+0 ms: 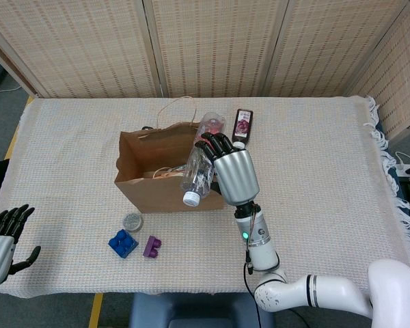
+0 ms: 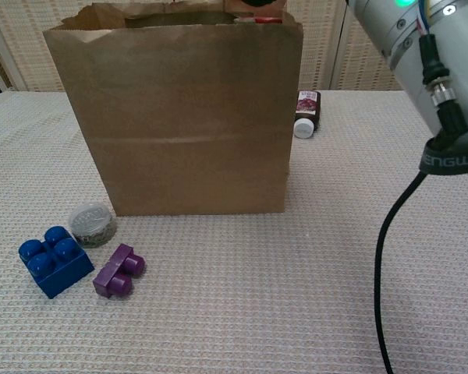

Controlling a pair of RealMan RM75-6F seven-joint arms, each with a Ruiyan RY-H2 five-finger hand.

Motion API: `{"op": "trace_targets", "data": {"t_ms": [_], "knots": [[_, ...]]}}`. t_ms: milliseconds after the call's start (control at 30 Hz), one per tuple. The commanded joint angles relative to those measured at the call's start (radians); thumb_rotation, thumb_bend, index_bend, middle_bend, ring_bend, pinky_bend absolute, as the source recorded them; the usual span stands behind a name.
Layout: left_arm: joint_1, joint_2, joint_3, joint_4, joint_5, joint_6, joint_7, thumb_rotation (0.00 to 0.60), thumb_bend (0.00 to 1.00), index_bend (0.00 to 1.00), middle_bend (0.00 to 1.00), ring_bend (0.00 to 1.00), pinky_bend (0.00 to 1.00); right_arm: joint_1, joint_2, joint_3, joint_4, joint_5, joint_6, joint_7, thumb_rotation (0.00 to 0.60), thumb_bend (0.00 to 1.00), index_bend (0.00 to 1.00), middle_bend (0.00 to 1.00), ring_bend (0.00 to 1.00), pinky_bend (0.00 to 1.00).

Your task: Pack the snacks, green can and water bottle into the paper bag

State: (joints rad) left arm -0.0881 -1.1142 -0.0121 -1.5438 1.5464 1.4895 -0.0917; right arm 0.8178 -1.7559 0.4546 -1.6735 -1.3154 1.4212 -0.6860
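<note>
R hand (image 1: pixel 229 171) fingers (image 1: pixel 212 145) wrap water bottle (image 1: pixel 198 167) over paper bag (image 1: pixel 157 188).

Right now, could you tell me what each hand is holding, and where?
The right hand grips the water bottle around its body, above the paper bag. The left hand holds nothing.

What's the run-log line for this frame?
right hand: holds clear plastic water bottle over brown paper bag | left hand: idle, open

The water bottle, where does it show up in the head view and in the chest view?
Head view: the water bottle is held tilted by the right robot hand over the open paper bag, white cap toward the camera.
Chest view: not in it; only the right arm shows, upper right.
Shared landmark: the small dark bottle lying beside the bag.
</note>
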Motion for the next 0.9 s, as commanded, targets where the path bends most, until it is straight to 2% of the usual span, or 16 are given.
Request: {"op": "trace_targets", "data": {"t_ms": [33, 500, 633, 733, 767, 800, 833, 900], "knots": [[0.000, 0.000, 0.000, 0.000, 0.000, 0.000, 0.002, 0.600, 0.35, 0.04, 0.00, 0.00, 0.00, 0.000, -0.014, 0.023, -0.028, 0.036, 0.005, 0.031, 0.600, 0.40, 0.66, 0.55, 0.49, 0.82], [0.000, 0.000, 0.001, 0.001, 0.001, 0.000, -0.002, 0.600, 0.35, 0.04, 0.00, 0.00, 0.00, 0.057, -0.095, 0.037, 0.013, 0.091, -0.005, 0.030, 0.600, 0.40, 0.64, 0.55, 0.49, 0.82], [0.000, 0.001, 0.001, 0.001, 0.001, 0.000, -0.003, 0.600, 0.35, 0.04, 0.00, 0.00, 0.00, 0.066, -0.119, 0.030, 0.042, 0.107, -0.010, 0.035, 0.600, 0.40, 0.58, 0.55, 0.47, 0.82], [0.000, 0.001, 0.001, 0.001, 0.001, 0.000, -0.004, 0.600, 0.35, 0.04, 0.00, 0.00, 0.00, 0.072, -0.136, 0.033, 0.053, 0.125, -0.016, 0.043, 0.600, 0.40, 0.46, 0.55, 0.41, 0.79], [0.000, 0.001, 0.001, 0.001, 0.001, 0.000, -0.004, 0.600, 0.35, 0.04, 0.00, 0.00, 0.00, 0.074, -0.143, 0.031, 0.057, 0.131, -0.018, 0.046, 0.600, 0.40, 0.39, 0.53, 0.38, 0.78], [0.000, 0.001, 0.001, 0.001, 0.001, 0.000, -0.004, 0.600, 0.35, 0.04, 0.00, 0.00, 0.00, 0.075, -0.147, 0.030, 0.059, 0.134, -0.020, 0.050, 0.600, 0.39, 0.28, 0.48, 0.33, 0.75], [-0.001, 0.001, 0.001, 0.001, 0.001, -0.001, -0.005, 0.600, 0.35, 0.04, 0.00, 0.00, 0.00, 0.076, -0.153, 0.030, 0.061, 0.138, -0.021, 0.060, 0.600, 0.38, 0.22, 0.43, 0.29, 0.74], [-0.001, 0.001, 0.001, 0.001, 0.002, -0.001, -0.005, 0.600, 0.35, 0.04, 0.00, 0.00, 0.00, 0.076, -0.160, 0.031, 0.063, 0.138, -0.021, 0.082, 0.600, 0.32, 0.06, 0.31, 0.19, 0.69]]}}
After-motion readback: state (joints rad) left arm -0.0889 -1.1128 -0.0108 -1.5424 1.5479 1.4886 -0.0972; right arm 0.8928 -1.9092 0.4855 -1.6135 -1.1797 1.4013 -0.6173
